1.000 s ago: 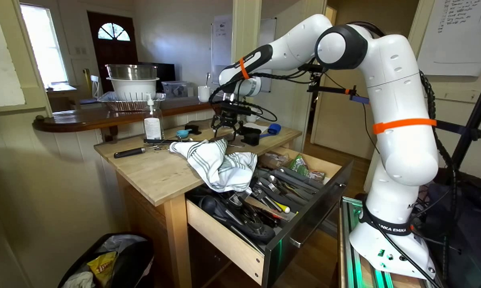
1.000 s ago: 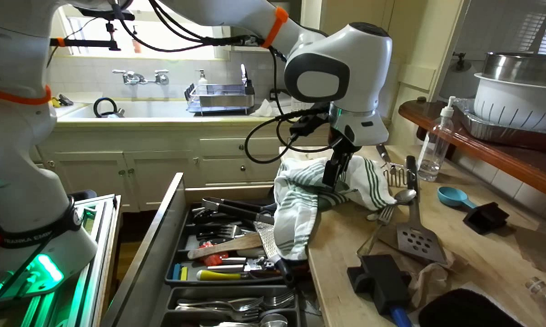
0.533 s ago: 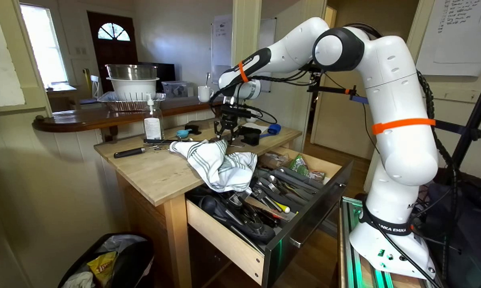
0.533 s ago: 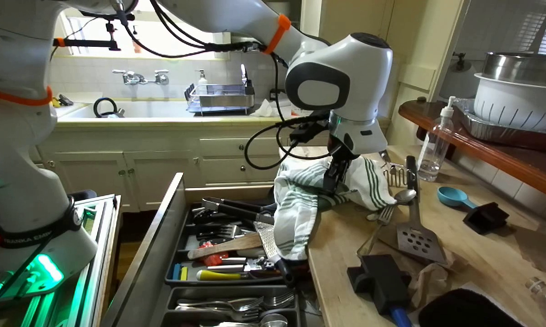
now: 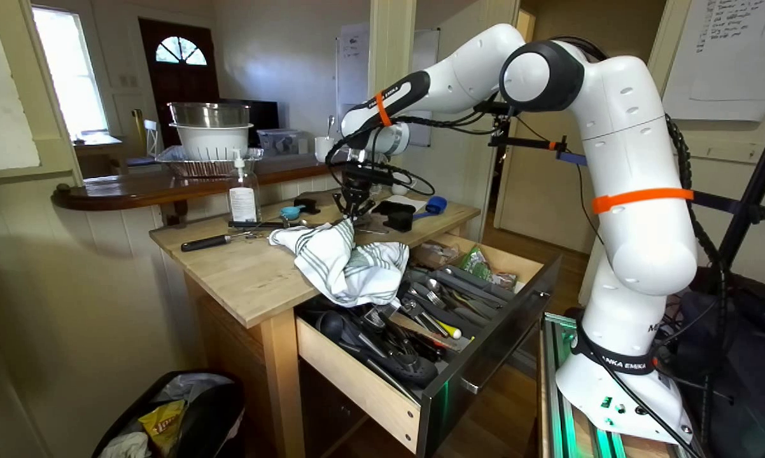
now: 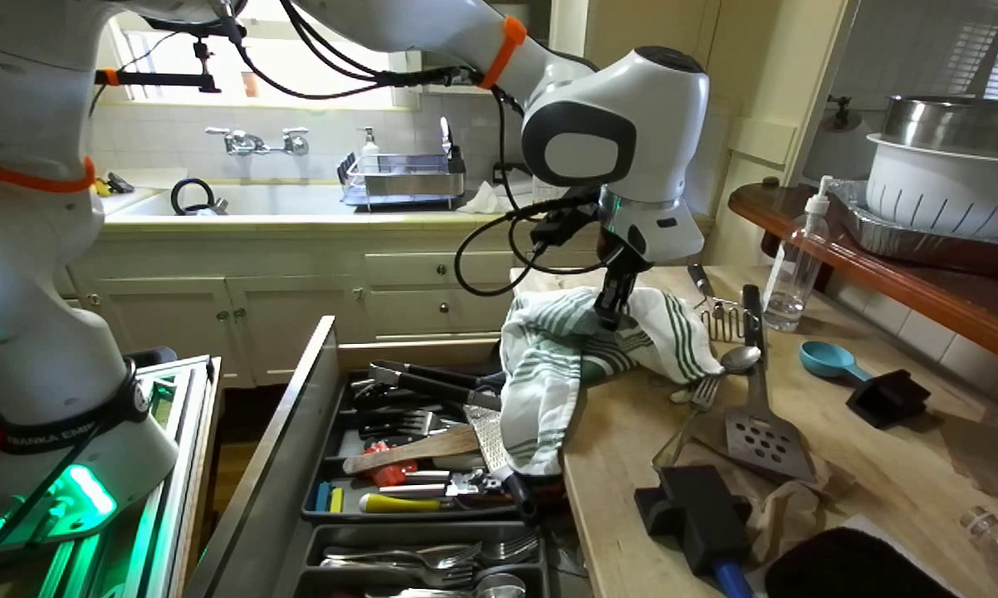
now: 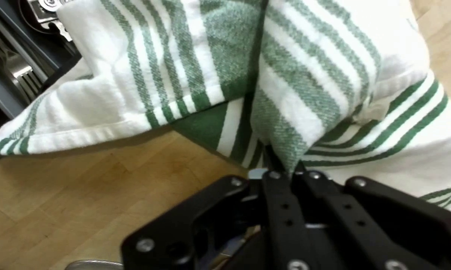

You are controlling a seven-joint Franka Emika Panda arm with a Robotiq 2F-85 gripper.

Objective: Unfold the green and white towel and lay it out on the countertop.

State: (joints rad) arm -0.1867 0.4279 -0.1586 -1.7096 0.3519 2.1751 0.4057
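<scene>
The green and white towel (image 6: 540,399) lies rumpled over the edge of the countertop (image 5: 249,273), and part of it droops over the pulled-out drawer in both exterior views. My gripper (image 5: 352,213) is at the towel's far side, pointing down. In the wrist view the gripper (image 7: 285,167) has its fingers closed together on a pinched striped fold of the towel (image 7: 296,93). This fold is lifted slightly, while the rest of the cloth spreads out to both sides. Bare wood of the countertop (image 7: 98,191) shows beside it. The fingertips are partly hidden by the fold.
The open drawer (image 5: 357,375) holds cutlery and utensils. A slotted spatula (image 6: 769,444), a spoon (image 6: 740,359), a teal scoop (image 6: 827,359) and a black block (image 6: 698,515) lie on the countertop near the towel. A pump bottle (image 5: 242,200) stands by the raised bar counter (image 5: 134,197).
My gripper dipped slightly, closed from wide open onto the towel, and rose a little. In an exterior view it has shifted left, and the pinched part of the cloth is drawn up.
</scene>
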